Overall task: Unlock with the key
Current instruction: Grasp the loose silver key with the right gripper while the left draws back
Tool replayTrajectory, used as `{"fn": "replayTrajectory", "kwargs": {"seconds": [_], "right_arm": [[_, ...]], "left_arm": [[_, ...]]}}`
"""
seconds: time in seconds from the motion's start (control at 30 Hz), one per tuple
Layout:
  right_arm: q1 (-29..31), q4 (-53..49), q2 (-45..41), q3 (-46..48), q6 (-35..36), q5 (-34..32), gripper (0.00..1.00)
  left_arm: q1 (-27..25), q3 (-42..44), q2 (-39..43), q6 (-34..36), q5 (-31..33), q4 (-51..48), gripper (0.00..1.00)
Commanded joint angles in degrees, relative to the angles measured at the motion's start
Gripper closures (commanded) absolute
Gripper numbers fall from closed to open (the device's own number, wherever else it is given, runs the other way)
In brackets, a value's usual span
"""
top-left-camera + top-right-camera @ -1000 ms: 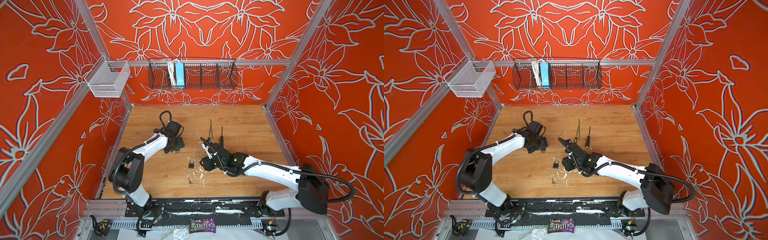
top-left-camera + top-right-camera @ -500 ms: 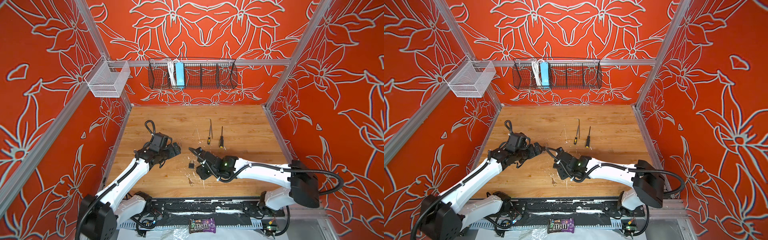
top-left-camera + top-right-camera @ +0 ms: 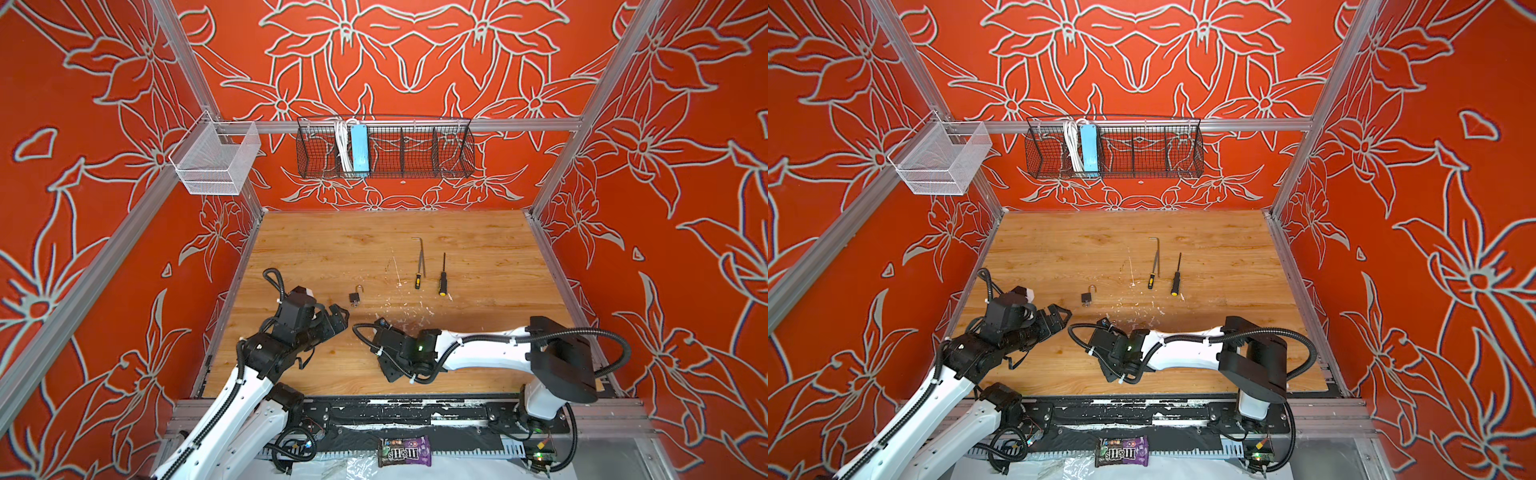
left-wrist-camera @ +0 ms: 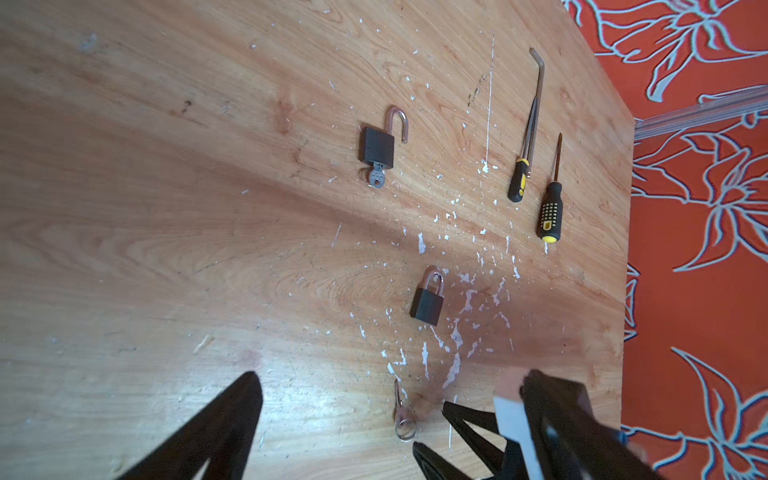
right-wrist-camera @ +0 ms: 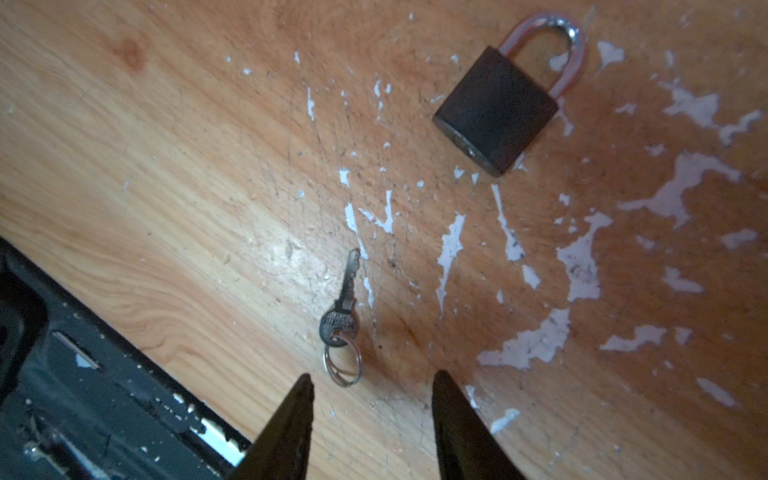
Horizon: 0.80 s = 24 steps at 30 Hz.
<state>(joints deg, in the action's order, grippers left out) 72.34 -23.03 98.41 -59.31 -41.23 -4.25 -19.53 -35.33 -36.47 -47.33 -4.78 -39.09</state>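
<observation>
A closed dark padlock (image 5: 498,110) lies flat on the wooden table (image 5: 166,166). It also shows in the left wrist view as the padlock (image 4: 428,305). The small silver key (image 5: 340,316) with its ring lies loose near the table's front edge; it is the key (image 4: 401,409) in the left wrist view. My right gripper (image 5: 374,376) hovers open just short of the key's ring, holding nothing. In both top views the right arm (image 3: 415,349) hides this padlock and the key. My left gripper (image 3: 343,318) stands wide open and empty to their left.
A second padlock (image 3: 354,296) with its shackle swung open and a key in it lies beyond the left gripper. A hex key (image 3: 417,262) and a screwdriver (image 3: 442,276) lie further back. The black front rail (image 5: 83,395) borders the table near the key.
My left gripper opened, let go of the open-shackle padlock and drew back toward the front. My right gripper moved back and down over the loose key, its jaws narrowing a little.
</observation>
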Motion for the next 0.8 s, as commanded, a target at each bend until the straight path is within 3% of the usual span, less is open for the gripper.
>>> {"fn": "replayTrajectory", "kwargs": {"seconds": [0.0,0.57,0.7,0.77], "right_arm": [[0.6,-1.27,1.31,-2.36,-2.48,-1.21,0.55],[2.02,-0.84,5.62,-3.53,-2.89,-0.39,0.67],[2.16,-0.74,6.78,-3.53,-3.08,-0.54,0.72],[2.27,-1.0,7.17,-3.81,-2.77,-0.42,0.79]], "left_arm": [[0.23,0.62,2.88,-2.32,1.11,-2.66,0.02],[0.19,1.79,7.06,-5.64,3.02,-4.9,0.02],[0.25,2.51,6.98,-6.17,2.67,-4.07,0.02],[0.2,2.63,6.72,-6.37,2.52,-3.99,0.02]]}}
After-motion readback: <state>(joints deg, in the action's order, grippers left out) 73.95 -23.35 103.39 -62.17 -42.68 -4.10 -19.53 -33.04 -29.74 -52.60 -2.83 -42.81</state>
